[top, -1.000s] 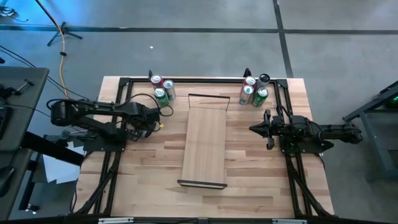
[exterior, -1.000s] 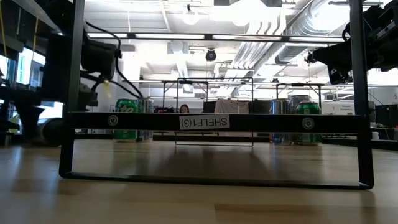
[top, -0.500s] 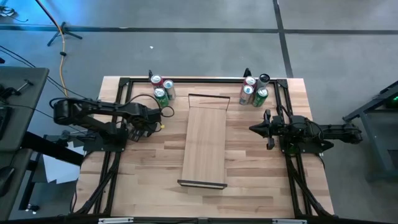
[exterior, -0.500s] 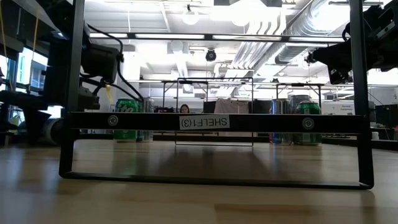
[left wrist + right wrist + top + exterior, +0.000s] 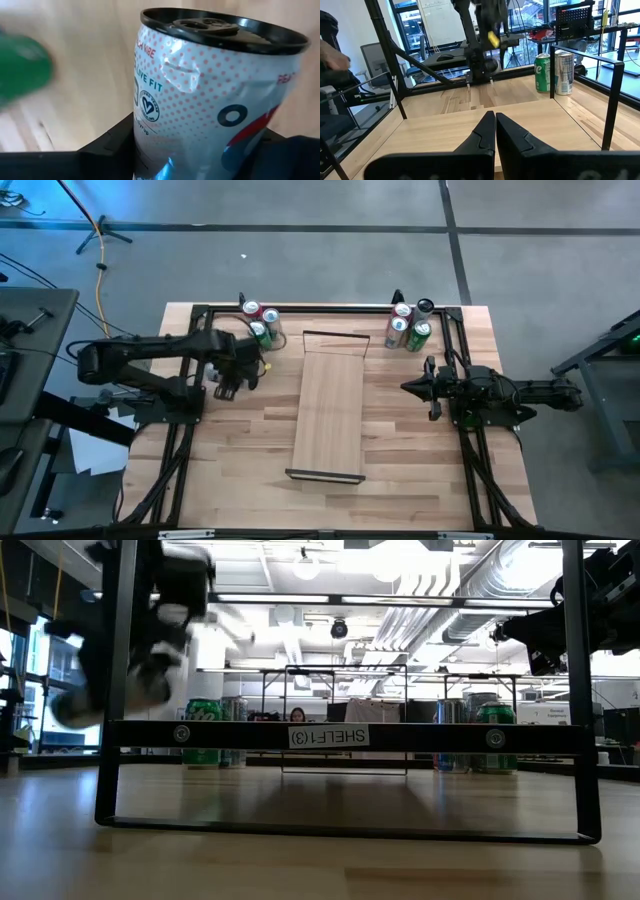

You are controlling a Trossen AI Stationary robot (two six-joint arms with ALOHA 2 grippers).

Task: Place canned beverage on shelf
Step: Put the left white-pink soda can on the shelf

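Observation:
My left gripper (image 5: 236,370) hangs over the table's left part, pointing down, shut on a white can with red dots (image 5: 215,100). The can has a dark top and a dented wall. Far off in the right wrist view the left gripper (image 5: 480,80) stands above the wood. The shelf (image 5: 328,405), a long pale board with dark end frames, lies in the table's middle, and its near frame (image 5: 350,735) fills the low view. My right gripper (image 5: 405,387) waits shut and level at the table's right. My left gripper pinches the can's side wall (image 5: 142,145) between its two fingers (image 5: 110,145), one on each side, below the can's top. The fingers come from above and lie across the can. The can lies level in the hold, clear of the blurred tabletop below it.
Three cans (image 5: 260,322) stand at the far left just beyond my left gripper, one of them green (image 5: 20,65). Several more cans (image 5: 408,325) stand at the far right. A dark metal frame (image 5: 190,310) runs round the table's edges.
My left gripper has gone quickly up and a little toward the cans at the far left, and it is blurred in the low view. My right gripper has kept still.

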